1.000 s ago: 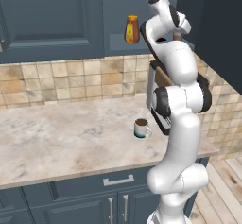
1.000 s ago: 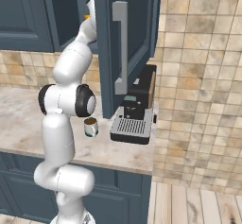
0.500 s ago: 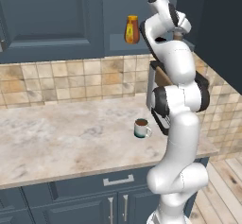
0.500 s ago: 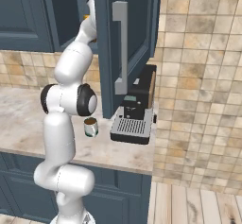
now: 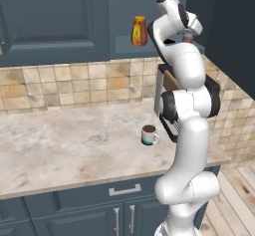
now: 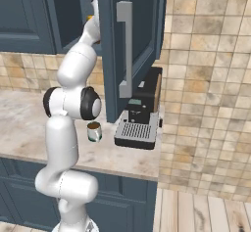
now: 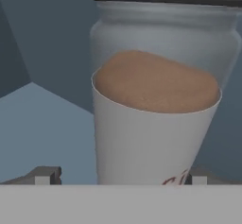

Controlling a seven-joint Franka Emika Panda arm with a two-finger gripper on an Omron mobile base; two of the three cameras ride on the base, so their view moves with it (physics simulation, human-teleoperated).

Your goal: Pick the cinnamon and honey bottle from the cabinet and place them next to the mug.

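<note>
Inside the cabinet (image 5: 60, 16), the open gripper (image 7: 120, 173) is framing the cinnamon (image 7: 156, 109), grasping nothing; next it should be closing on it.

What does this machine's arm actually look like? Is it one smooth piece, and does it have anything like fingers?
Not one piece: the glossy white arm is a chain of rounded, tube-like segments joined by dark black bands and round joint caps, rising from a bulbous white base. No loose cables or markings show. The gripper has two small, blocky dark grey finger tips instead of a hand.
</note>
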